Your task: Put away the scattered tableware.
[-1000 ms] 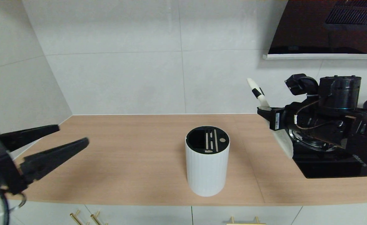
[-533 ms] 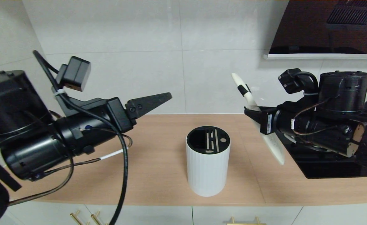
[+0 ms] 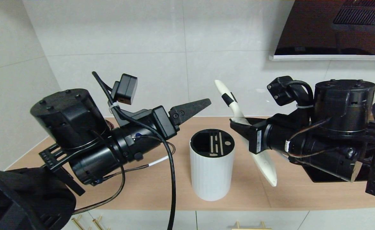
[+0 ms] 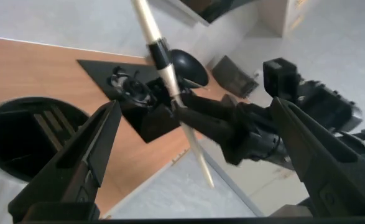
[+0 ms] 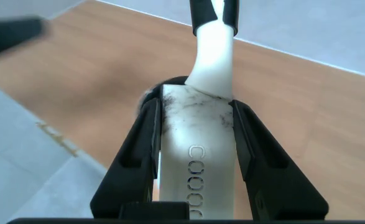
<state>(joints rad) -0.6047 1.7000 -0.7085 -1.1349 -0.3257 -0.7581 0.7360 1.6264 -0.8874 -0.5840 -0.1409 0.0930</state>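
White from handle to tip, the knife (image 3: pixel 265 163) sat clamped in your right claw (image 3: pixel 238 123), gripped about where handle met blade. The black-banded handle leaned up toward the far wall and the blade slanted down toward the near edge of the desk (image 3: pixel 149 191). It hung in the air just right of the white ribbed knife holder (image 3: pixel 211 169), apart from it, with its tip lower than the holder's black slotted top. Your left claw (image 4: pixel 194 124) was spread wide and held nothing, poised above the desk just left of the holder.

To do this step well, you would have needed to lift the knife until the tip cleared the rim. You would then have swung the blade closer to vertical and turned its flat in line with one of the narrow slots, which ran near to far. Judging from the tilt, going straight across risked knocking the holder's side and tipping it. Lowering slowly and letting go only once the blade was well inside seemed wise. The idle left claw could have steadied the holder's wall.
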